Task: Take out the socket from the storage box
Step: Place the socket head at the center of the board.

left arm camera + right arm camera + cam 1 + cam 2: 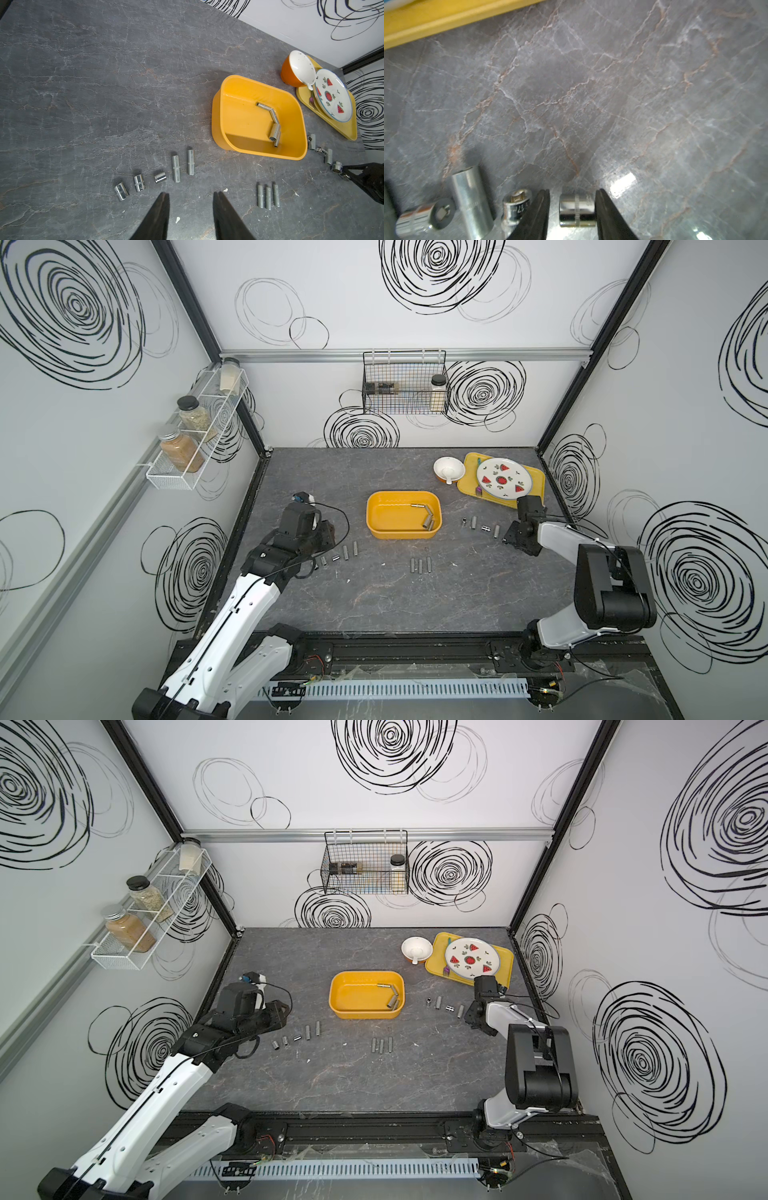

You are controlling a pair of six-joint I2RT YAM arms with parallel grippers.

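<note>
The yellow-orange storage box (399, 534) (365, 1013) (220, 116) stands mid-table. Several chrome sockets (428, 516) (390, 998) (274, 128) lie in its right half. To the right of the box, my right gripper (505, 538) (572, 192) is low over the table and open. A short chrome socket (577, 209) lies on the table between its fingers; it touches one finger and a gap shows at the other. My left gripper (330, 533) (191, 194) hovers left of the box, open and empty.
Loose sockets lie in rows on the table: left of the box (338, 556), in front of it (420, 565) and to its right (480, 526). A flat yellow tray (536, 481) with a plate (503, 479) and a bowl (449, 470) sit at the back right.
</note>
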